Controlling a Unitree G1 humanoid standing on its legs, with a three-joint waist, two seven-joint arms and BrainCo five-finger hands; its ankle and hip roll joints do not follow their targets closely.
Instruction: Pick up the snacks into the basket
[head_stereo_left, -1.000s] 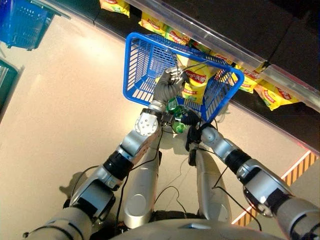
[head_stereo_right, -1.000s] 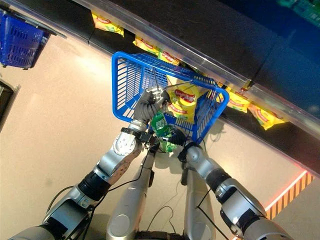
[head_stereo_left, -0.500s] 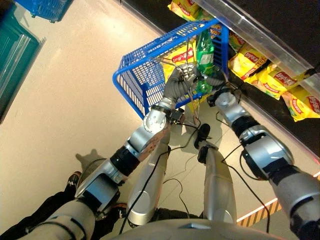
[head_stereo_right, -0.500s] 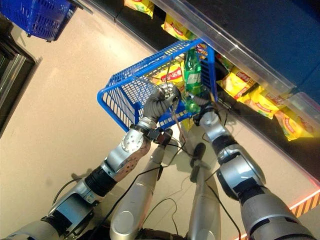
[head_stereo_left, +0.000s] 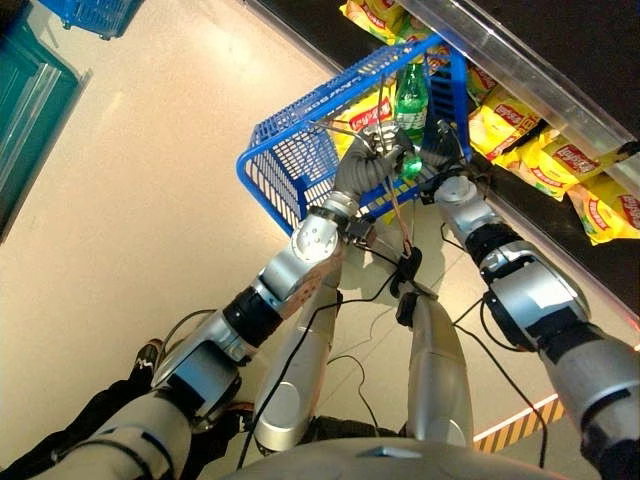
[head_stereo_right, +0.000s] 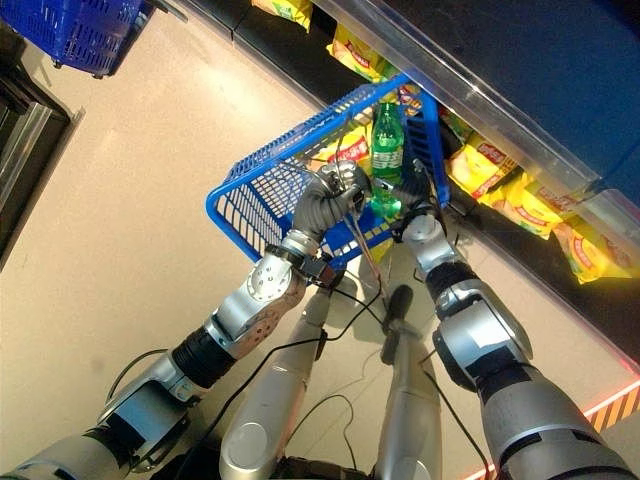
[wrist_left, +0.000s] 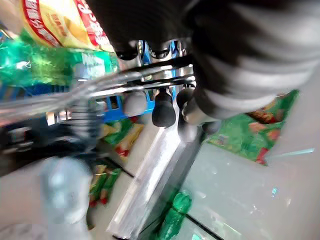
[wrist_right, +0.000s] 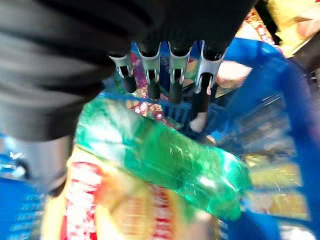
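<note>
Seen from the head camera half a second on: the blue wire-mesh plastic basket (head_stereo_left: 300, 160) has shifted a little toward the centre of the frame, and the green plastic bottle (head_stereo_left: 408, 95) has sunk lower against the basket's far rim. I read that as the bottle being fed down into the basket, with the release already beginning.

Upper left of the frame, a second blue basket (head_stereo_left: 95, 12) sits on the pale floor (head_stereo_left: 130, 200), well apart from the work.

Centre frame, my left hand (head_stereo_left: 362, 165) is curled round the basket's thin metal handle (wrist_left: 125, 82); the left wrist view shows dark fingertips (wrist_left: 164, 110) wrapped under the wire, so the basket hangs from that grip.

Just right of it, my right hand (head_stereo_right: 412, 208) is opening at the bottle's lower end, the bottle upright and its neck pointing to the top of the frame. In the right wrist view the fingers (wrist_right: 172, 75) stand open, clear of the green body, with a yellow snack bag with red lettering (wrist_right: 120, 210) lying under it inside the basket.

Along the upper right, more yellow snack bags (head_stereo_left: 560, 165) lie in a row on the dark shelf (head_stereo_left: 560, 60) behind a clear plastic rail (head_stereo_left: 520, 75), none yet taken by either hand.
</note>
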